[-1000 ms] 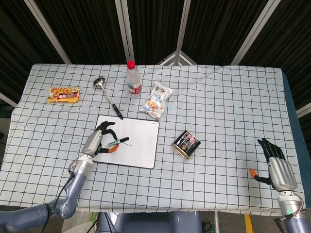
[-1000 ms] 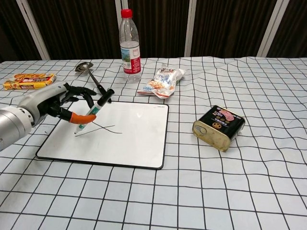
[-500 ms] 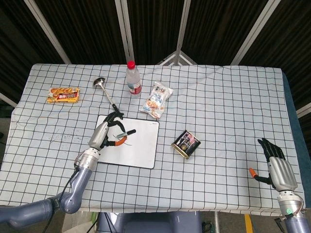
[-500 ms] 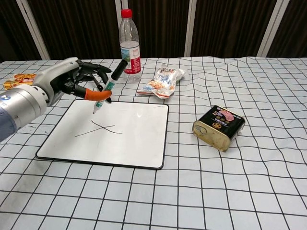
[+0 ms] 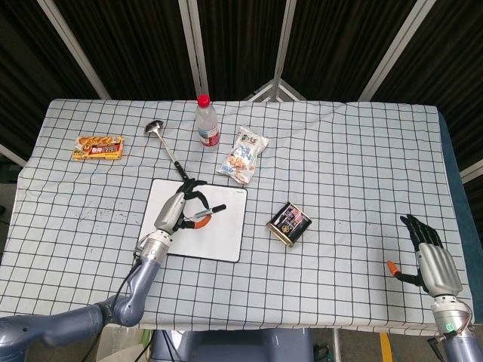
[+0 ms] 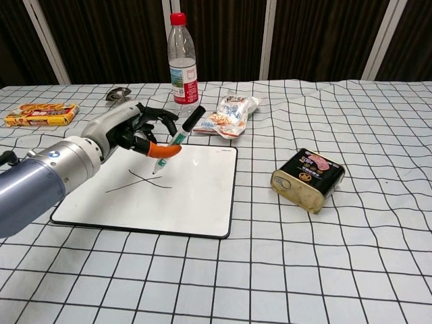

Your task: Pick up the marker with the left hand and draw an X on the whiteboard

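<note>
**A:** Where do you stand; start with the biggest thing.

**B:** Beneath my fingers lies the white rectangular whiteboard with the dark rim (image 6: pixel 202 202), flat on the black-gridded white tablecloth (image 6: pixel 351 256); my left hand (image 6: pixel 128 131) hangs over its middle, fingers curled round the slim green-banded marker with the black cap end (image 6: pixel 177 138), orange-tipped thumb pressed on the barrel; the cap end tilts up and away from my palm, the tip points down just past my fingertips. Under and a little behind the tip are two thin crossing strokes (image 6: pixel 138 179); I judge the X is drawn, though faint and flattish.

**A:** And the other hand?

**B:** My right hand (image 5: pixel 428 253) hovers well apart at the near right edge of the cloth, fingers straight and spread, holding nothing.

**A:** How would you do the step well?

**B:** In the chest view the tip seems lifted clear of the board, though I cannot be sure; if I retrace, I would lower straight down onto a stroke's end, keep the grip firm so the barrel does not roll, and drag with light, even pressure; pressing hard might slide the board. Beyond my knuckles lie a steel ladle (image 5: pixel 166 143) and a clear plastic bottle with a red cap (image 6: pixel 183 61); a crinkled snack bag (image 6: pixel 228 115) sits beyond the cap end; the black tin can (image 6: pixel 308 179) is further off; I would keep my sweep short and inside the rim.
</note>
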Robot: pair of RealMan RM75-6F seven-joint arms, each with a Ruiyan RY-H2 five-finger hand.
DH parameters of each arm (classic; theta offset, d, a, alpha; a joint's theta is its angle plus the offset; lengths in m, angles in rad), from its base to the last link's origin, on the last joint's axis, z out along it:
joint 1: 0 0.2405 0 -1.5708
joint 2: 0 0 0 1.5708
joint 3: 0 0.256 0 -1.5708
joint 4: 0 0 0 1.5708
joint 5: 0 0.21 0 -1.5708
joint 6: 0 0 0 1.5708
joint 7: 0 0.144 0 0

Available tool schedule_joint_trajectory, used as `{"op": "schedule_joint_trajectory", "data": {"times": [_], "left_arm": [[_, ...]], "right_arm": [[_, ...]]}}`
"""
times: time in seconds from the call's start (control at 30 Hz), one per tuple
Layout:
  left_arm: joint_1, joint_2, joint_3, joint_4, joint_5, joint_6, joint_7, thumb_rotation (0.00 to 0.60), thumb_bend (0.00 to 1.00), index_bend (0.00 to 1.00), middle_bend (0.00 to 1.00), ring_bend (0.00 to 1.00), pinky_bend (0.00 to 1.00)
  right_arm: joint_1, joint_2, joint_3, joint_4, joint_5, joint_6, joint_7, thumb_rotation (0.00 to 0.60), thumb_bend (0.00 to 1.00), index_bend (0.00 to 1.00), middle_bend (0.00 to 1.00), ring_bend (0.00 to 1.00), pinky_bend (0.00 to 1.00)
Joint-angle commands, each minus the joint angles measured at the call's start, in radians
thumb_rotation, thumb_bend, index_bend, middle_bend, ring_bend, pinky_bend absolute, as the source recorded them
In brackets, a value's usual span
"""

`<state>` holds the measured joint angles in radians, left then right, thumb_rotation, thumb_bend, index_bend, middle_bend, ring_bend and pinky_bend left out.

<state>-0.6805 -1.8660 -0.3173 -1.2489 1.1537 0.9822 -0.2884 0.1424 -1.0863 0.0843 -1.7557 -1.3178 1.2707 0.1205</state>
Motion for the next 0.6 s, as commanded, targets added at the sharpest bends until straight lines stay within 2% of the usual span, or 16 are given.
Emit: {"op": "schedule_joint_trajectory", "data": {"times": [0.03, 0.6], "left_arm": [[-0.01, -0.018, -0.001, 0.023, 0.004, -0.01, -0.014, 0.6, 0.49, 0.72, 0.14, 0.0, 0.0], [-0.021, -0.056, 0.007, 0.086, 0.025, -0.02, -0.046, 0.6, 0.49, 0.72, 0.14, 0.0, 0.0]], "right_arm": [[0.001, 0.001, 0.001, 0.001, 0.002, -0.001, 0.001, 0.6, 0.31, 0.0, 0.0, 0.0, 0.0], [0.001, 0.001, 0.002, 0.001, 0.0, -0.001, 0.005, 0.6, 0.31, 0.0, 0.0, 0.0, 0.0]]}}
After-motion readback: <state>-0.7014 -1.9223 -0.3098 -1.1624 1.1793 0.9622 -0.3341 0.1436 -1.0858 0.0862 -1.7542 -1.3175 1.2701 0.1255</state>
